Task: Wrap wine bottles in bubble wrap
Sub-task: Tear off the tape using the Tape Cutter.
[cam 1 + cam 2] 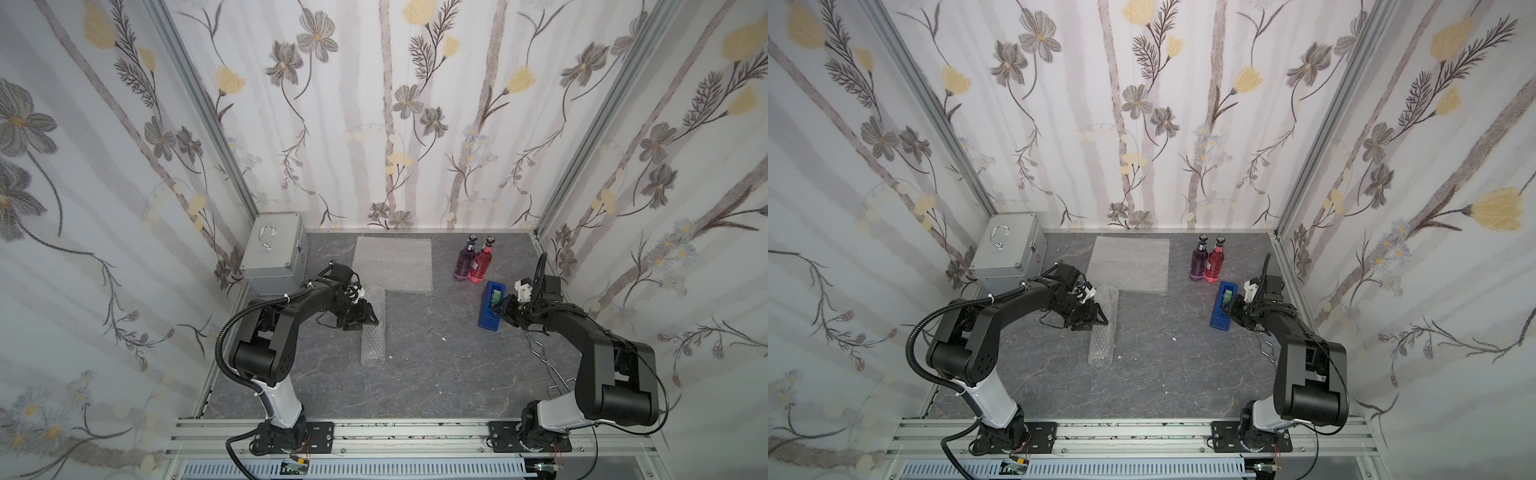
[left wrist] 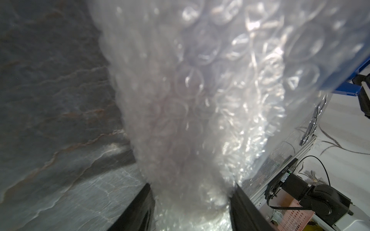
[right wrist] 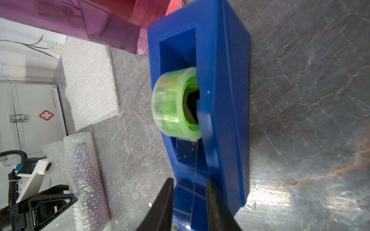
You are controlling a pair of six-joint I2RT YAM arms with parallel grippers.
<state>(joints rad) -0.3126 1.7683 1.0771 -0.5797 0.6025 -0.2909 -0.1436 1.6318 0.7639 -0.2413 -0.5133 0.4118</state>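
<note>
A roll of bubble wrap (image 1: 374, 332) lies left of centre on the table, and a dark bottle shape shows through it in the right wrist view (image 3: 84, 180). My left gripper (image 1: 368, 318) (image 2: 192, 185) is shut on this roll, one jaw on each side. A flat bubble wrap sheet (image 1: 392, 264) lies behind it. A purple wine bottle (image 1: 464, 259) and a red-pink one (image 1: 480, 262) stand upright at the back right. My right gripper (image 3: 189, 180) is at the blue tape dispenser (image 3: 226, 100), its jaws narrowly apart on either side of the clear tape strip.
A silver metal case (image 1: 272, 253) stands at the back left, close behind the left arm. A green tape roll (image 3: 174, 104) sits in the dispenser. A thin bent wire piece (image 1: 540, 349) lies by the right arm. Walls close in on three sides.
</note>
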